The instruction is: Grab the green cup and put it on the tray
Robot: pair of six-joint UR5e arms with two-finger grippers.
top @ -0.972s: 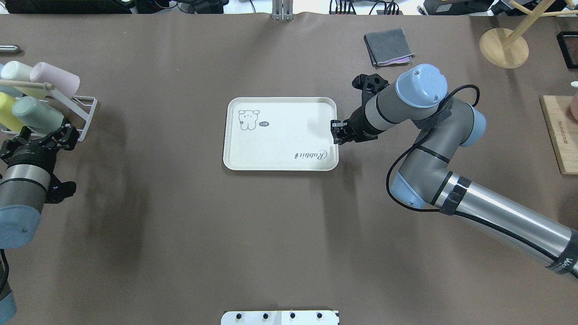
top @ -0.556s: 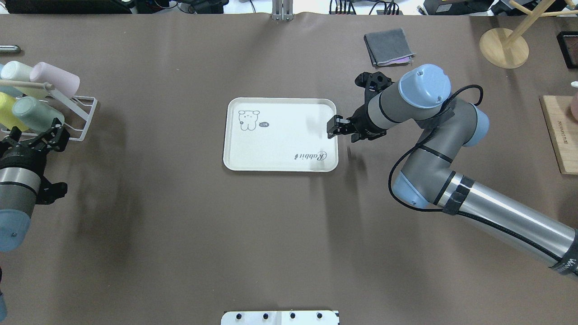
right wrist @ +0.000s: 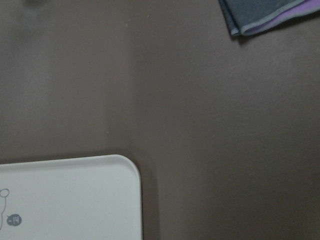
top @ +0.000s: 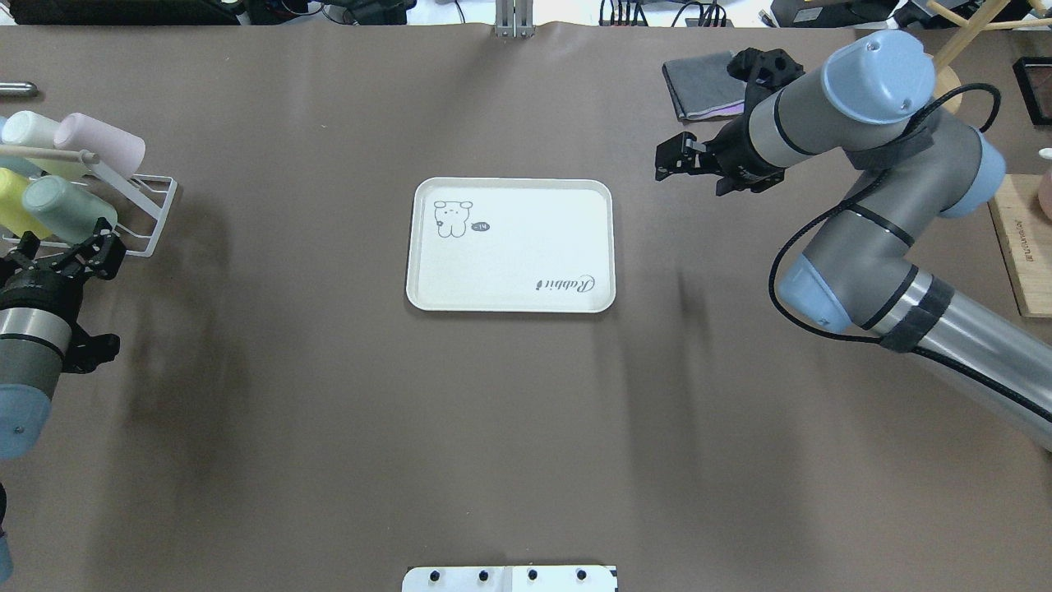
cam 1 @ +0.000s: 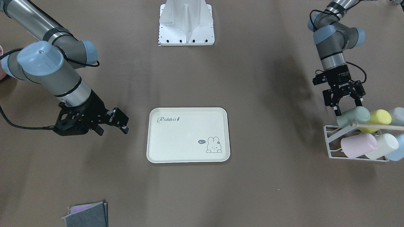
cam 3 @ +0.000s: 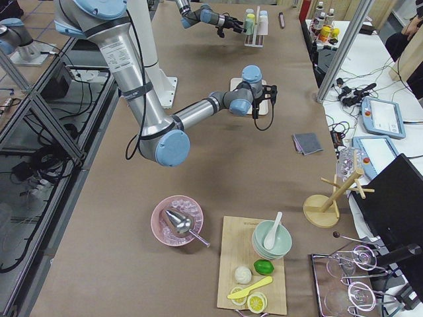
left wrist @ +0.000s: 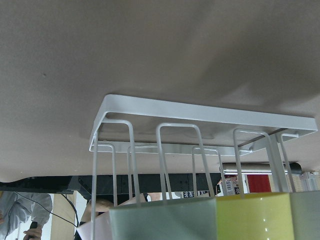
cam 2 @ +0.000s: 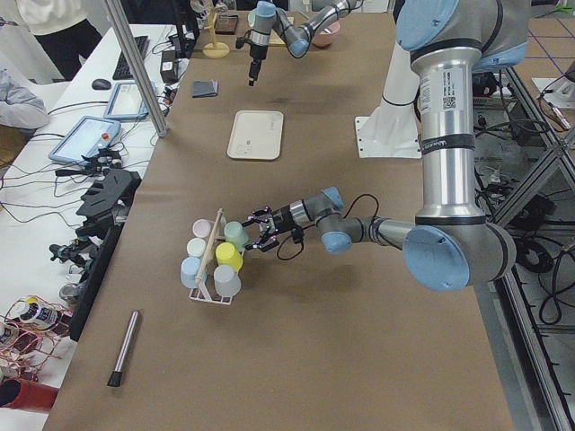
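Nearest the robot you have the left hand (top: 64, 238), fingers spread wide, just at the end of the sage-green plastic cup (top: 70, 210). This cup lies tilted on the white wire rack (top: 156, 210), well apart from the cream rectangular tray (top: 509, 279) in the middle of the bench (top: 329, 411). Beyond the tray's far corner hovers the right hand (top: 667, 162); wide or narrow, you cannot tell. Farthest lies a folded grey cloth (top: 694, 86).

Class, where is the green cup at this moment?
In the overhead view, the green cup lies on its side in the white wire rack at the table's left edge, beside the yellow-green cup, just ahead of the left gripper.
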